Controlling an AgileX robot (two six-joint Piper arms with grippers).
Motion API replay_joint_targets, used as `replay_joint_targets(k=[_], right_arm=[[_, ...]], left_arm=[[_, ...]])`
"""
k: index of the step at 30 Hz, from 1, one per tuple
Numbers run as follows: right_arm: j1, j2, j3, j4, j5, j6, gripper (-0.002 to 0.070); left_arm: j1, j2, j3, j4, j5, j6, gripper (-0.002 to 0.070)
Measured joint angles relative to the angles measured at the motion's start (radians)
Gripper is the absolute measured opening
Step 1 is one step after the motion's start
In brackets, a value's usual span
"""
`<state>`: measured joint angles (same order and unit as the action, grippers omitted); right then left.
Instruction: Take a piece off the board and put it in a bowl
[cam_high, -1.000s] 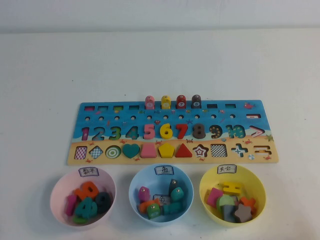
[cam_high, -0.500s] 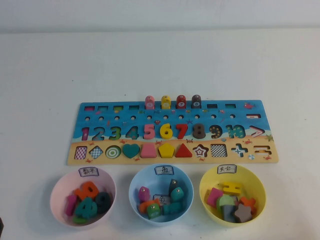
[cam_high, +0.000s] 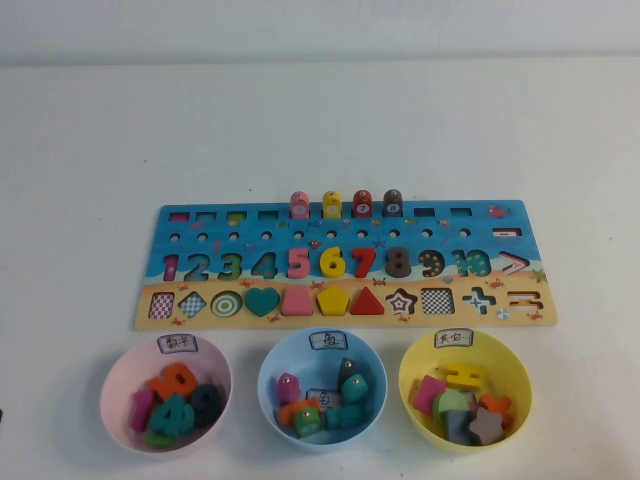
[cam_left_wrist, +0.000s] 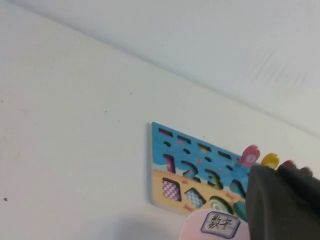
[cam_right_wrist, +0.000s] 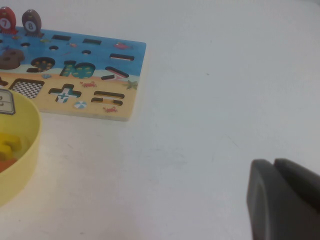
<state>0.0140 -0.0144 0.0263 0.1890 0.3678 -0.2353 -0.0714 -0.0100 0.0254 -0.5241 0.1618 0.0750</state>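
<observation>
We see the pink peg (cam_high: 299, 205) standing upright in the board's (cam_high: 150, 262) far row, at the left end of a line of four pegs; the yellow peg (cam_high: 331, 205) is just beside it at 3 o'clock, then the red peg (cam_high: 362, 203) and the brown peg (cam_high: 393, 203). The board lies flat across the middle of the table (cam_high: 320, 130), with numbers and shape pieces seated in it.

At 6 o'clock from the board sit three bowls in a row. The blue bowl (cam_high: 275, 365) is the middle one, holding several pieces, with a white label on its far rim. The pink bowl (cam_high: 115, 380) is at its 9 o'clock and the yellow bowl (cam_high: 515, 375) at its 3 o'clock, both also part filled.

Neither arm shows in the high view. In its wrist view the left gripper (cam_left_wrist: 282, 205) hangs above the pink bowl's side of the table, near the board's left end; we cannot tell how its fingers stand. The right gripper (cam_right_wrist: 282, 200) sits over bare table off the board's right end, its fingers pressed together with nothing between them.
</observation>
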Motion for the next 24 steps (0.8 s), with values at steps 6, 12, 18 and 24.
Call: replay_joint_targets(k=[6,12,18,24], right_arm=[[0.0,0.0,0.0,0.0,0.0,0.0,-0.0017],[0.0,0.0,0.0,0.0,0.0,0.0,-0.0017],[0.0,0.0,0.0,0.0,0.0,0.0,-0.0017],[0.0,0.0,0.0,0.0,0.0,0.0,-0.0017]], left_arm=[[0.0,0.0,0.0,-0.121,-0.05,-0.001,-0.0005],[0.0,0.0,-0.003,-0.13,-0.066,0.003,-0.0005],[0.0,0.119,-0.179,-0.082,0.058,0.006,-0.0005],[0.0,0.432,-0.421,-0.039,0.298,0.011,-0.0005]])
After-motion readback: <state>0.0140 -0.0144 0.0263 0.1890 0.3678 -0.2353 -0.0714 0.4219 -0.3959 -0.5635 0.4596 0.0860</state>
